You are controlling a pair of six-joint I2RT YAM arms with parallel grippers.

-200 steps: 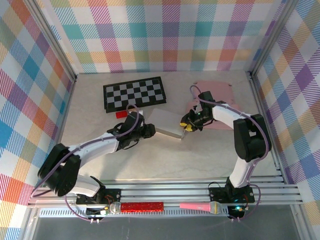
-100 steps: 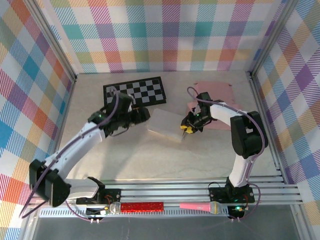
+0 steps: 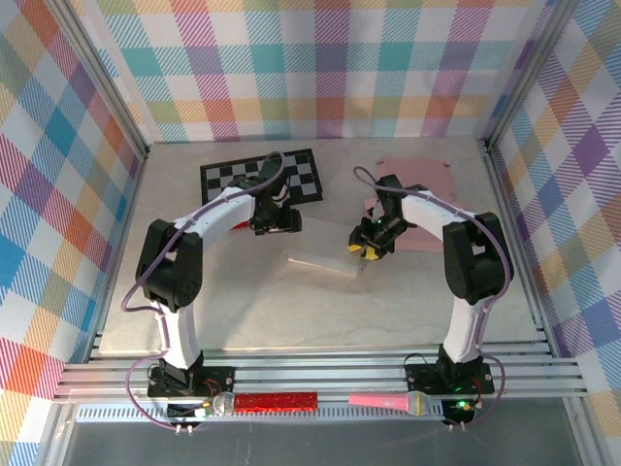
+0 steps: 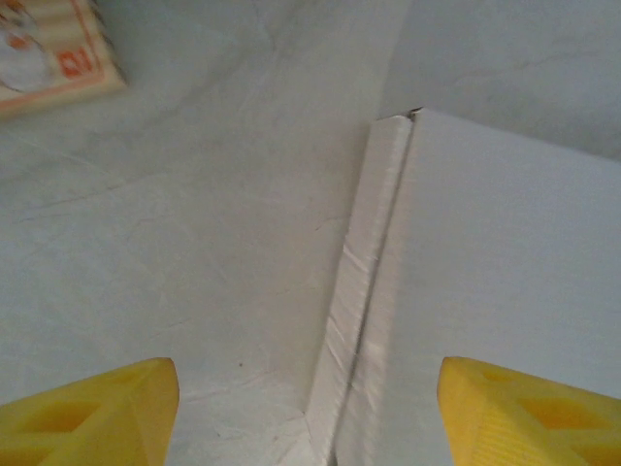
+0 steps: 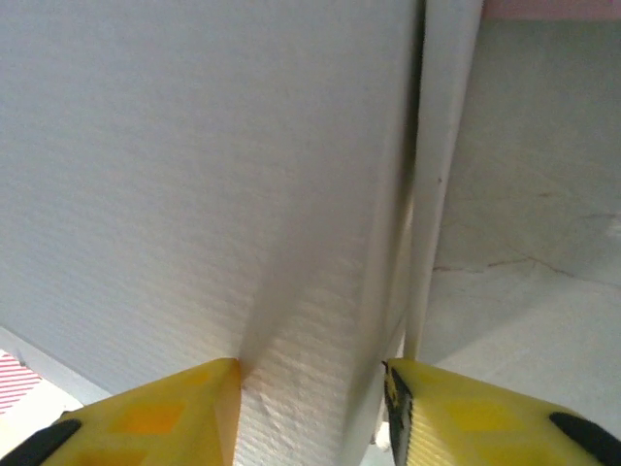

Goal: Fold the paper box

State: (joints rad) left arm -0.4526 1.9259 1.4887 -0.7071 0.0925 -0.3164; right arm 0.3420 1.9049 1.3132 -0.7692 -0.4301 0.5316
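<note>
On table [image 3: 291, 316], one paper box [image 3: 325, 257], left pincer [image 4: 306, 388], right pincer [image 5: 306, 383]

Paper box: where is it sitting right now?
In the top view, the paper box lies mid-table, just in front of the checkerboard mat, with the pink sheet to its right.

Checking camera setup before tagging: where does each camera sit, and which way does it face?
Top external: above, behind the bases, looking down on the table; both arms show.
Left wrist: on the left arm, looking down past its fingers at the box edge.
Right wrist: on the right arm, looking along its fingers, box between them.
Shared: the box.
</note>
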